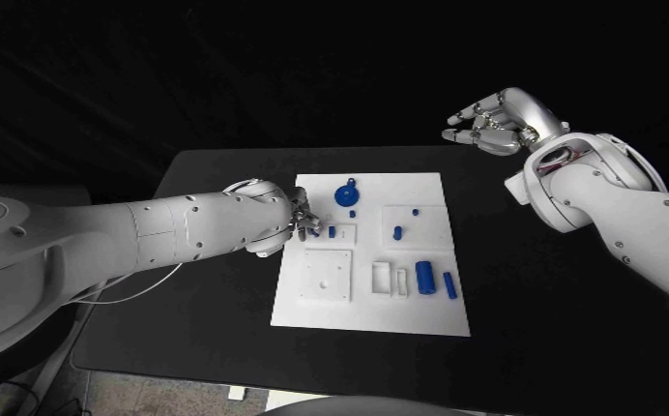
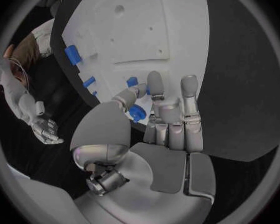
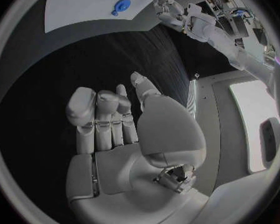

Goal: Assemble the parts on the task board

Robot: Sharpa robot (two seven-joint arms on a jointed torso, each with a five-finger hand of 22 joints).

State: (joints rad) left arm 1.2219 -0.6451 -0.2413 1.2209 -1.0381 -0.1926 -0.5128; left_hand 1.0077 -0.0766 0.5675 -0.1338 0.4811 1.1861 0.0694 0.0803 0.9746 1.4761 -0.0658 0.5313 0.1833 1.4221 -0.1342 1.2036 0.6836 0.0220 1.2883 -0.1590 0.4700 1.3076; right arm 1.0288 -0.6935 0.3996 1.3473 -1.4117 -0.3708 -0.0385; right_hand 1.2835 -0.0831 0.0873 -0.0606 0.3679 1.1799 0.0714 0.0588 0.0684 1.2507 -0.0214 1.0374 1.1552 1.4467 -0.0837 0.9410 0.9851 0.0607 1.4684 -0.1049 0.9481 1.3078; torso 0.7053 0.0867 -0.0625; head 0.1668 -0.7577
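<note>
Left silver many-fingered hand [image 1: 286,218] sits at the left edge of the white rectangular task board [image 1: 328,314], fingertips [image 2: 154,82] down over a small blue part [image 1: 332,231] in the square recess near the board's upper left. Left wrist view shows another small blue piece [image 2: 137,112] tucked between thumb and fingers; looks pinched, so I read that hand as clamped on it, though the contact is partly hidden.

Right silver hand [image 1: 495,124] hangs in the air well off the board, past its far right corner, fingers loosely curled, nothing in it.

Other blue parts lie loose on the board: a round disc with a tab [image 1: 347,191] near the far edge, a short peg [image 1: 397,233] mid-right, a fat cylinder [image 1: 425,275] and a slimmer one [image 1: 449,284] at the near right.

Risks as I see them:
- pinch is shallow, right at the fingertips; the piece could rotate or pop out on any side load
- fingers crowd the recess, so they may nudge the seated part
- if the piece goes in tilted, it jams instead of seating
- pushing down at the board's edge could shift the whole board
</note>
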